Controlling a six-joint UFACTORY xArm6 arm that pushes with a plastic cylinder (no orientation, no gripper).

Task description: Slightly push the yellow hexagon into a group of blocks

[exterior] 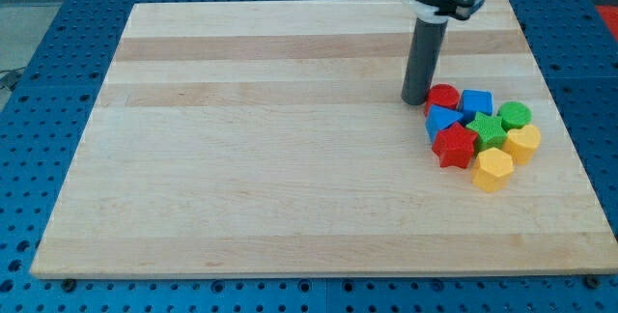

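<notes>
The yellow hexagon point(493, 169) lies at the lower right of a tight cluster of blocks on the wooden board point(270, 139), touching the red star point(455, 146) and close below the green star point(489, 130). My tip point(416, 99) stands at the cluster's upper left, just left of the red cylinder point(443, 98). The tip is well apart from the yellow hexagon, up and to the view's left of it, with the cluster between them.
The cluster also holds a blue cube point(476, 103), a blue block point(442, 121), a green cylinder point(515, 115) and a yellow heart-like block point(523, 143). The board's right edge point(565, 129) runs near the cluster. A blue perforated table point(39, 81) surrounds the board.
</notes>
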